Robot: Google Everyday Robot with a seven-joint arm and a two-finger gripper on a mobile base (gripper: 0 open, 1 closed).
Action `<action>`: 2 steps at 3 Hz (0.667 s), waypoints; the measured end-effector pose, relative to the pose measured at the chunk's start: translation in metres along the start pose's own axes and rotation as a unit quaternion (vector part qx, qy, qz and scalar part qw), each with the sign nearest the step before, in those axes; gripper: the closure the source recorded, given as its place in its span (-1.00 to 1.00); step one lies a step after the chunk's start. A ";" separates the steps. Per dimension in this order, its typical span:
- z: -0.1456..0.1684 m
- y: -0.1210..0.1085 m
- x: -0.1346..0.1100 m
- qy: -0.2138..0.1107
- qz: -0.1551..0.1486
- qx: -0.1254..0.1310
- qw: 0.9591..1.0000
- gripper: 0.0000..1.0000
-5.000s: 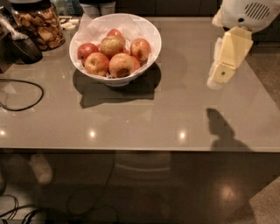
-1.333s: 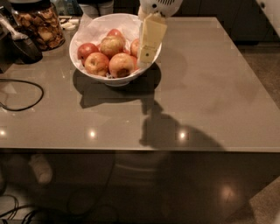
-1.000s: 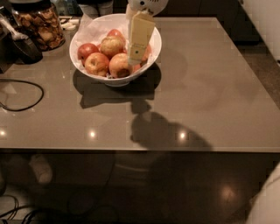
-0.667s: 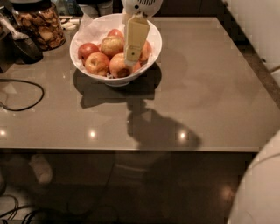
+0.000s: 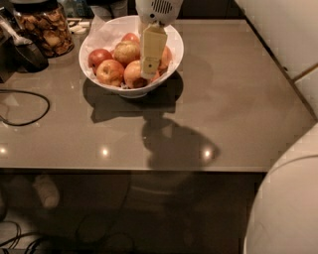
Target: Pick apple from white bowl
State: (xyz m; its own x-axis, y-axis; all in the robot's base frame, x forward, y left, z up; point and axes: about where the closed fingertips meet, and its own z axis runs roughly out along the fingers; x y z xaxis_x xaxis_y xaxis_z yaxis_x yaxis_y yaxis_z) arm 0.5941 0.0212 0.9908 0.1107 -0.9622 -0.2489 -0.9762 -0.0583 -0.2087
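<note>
1. Work surface. We see a grey-brown table [image 5: 233, 99] with a glossy top. The white bowl [image 5: 128, 90] stands toward the 11 o'clock part of the top, well back from the near edge. Crumpled white paper [image 5: 107, 31] lines the bowl and shows along its far rim.

2. Bowl contents. Several apples lie heaped in the bowl.
- The apple [image 5: 132, 74], yellow-orange with a pinkish blush, sits at 6 o'clock in the heap, against the near wall.
- A second blushed apple [image 5: 110, 72] touches it at 9 o'clock.
- A deep-red apple [image 5: 99, 57] lies at the 9 o'clock side of the bowl.
- A duller brownish apple [image 5: 126, 50] lies near the centre.

3. End effector. The gripper [image 5: 148, 74] hangs tip-down over the bowl from a white wrist housing [image 5: 158, 10] at 12 o'clock. Its cream-coloured tip is just at the 3 o'clock side of the apple and hides that edge. The gripper is spread; we cannot tell whether it touches the fruit.

4. Surroundings. A glass jar [image 5: 44, 30] of brown snacks stands at 10 o'clock from the bowl. A black cable [image 5: 30, 119] loops at 8 o'clock.
</note>
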 end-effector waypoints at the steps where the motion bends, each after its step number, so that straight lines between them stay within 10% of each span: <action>1: 0.010 0.001 0.001 0.006 0.001 -0.011 1.000 -0.60; 2: 0.021 0.001 0.003 0.012 0.002 -0.022 1.000 -0.56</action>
State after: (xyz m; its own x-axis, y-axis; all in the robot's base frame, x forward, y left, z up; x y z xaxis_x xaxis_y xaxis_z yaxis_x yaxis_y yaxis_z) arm 0.5973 0.0237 0.9700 0.1021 -0.9686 -0.2268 -0.9839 -0.0648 -0.1663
